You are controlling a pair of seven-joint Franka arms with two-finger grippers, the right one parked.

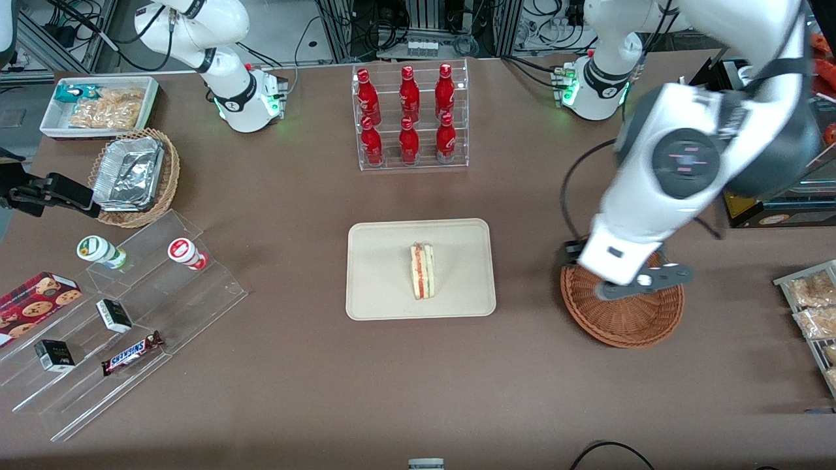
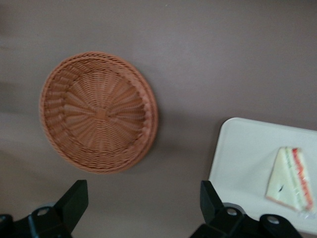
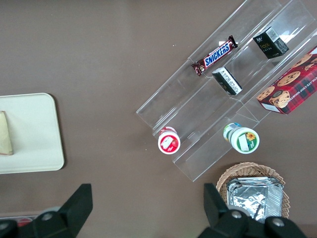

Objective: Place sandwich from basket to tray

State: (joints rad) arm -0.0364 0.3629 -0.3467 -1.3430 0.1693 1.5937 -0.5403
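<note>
the small triangular sandwich of pale bread with red and green filling along its cut edge [image 1: 422, 271] already lies on the flat cream-beige rectangular tray with rounded corners [image 1: 379, 297], near the tray's middle, lying on the tray's floor and apart from its low rim. the round, shallow, reddish-brown woven wicker basket [image 1: 624, 321] sits on the brown table [image 1: 418, 391] toward the working arm's end, well apart from the tray, and the wrist view shows its woven bottom bare, with nothing in it [image 2: 99, 111]. the left arm's pincer [image 2: 143, 208] hangs above the table between basket and tray, closer to the basket; from the front it shows over the basket's farther rim [image 1: 643, 277]. its two dark fingers [image 2: 74, 201] stand wide apart and there is nothing between them, so it has hold of nothing. judged from how things lie, the carrying is done: the sandwich is out of the basket, on the tray and let go. what is left looks slight, at most lifting the arm away to a resting pose, since no second sandwich shows in the basket or elsewhere on the table. the sandwich rests flat enough that it seems unlikely to tip or slide, so no correction appears needed.
</note>
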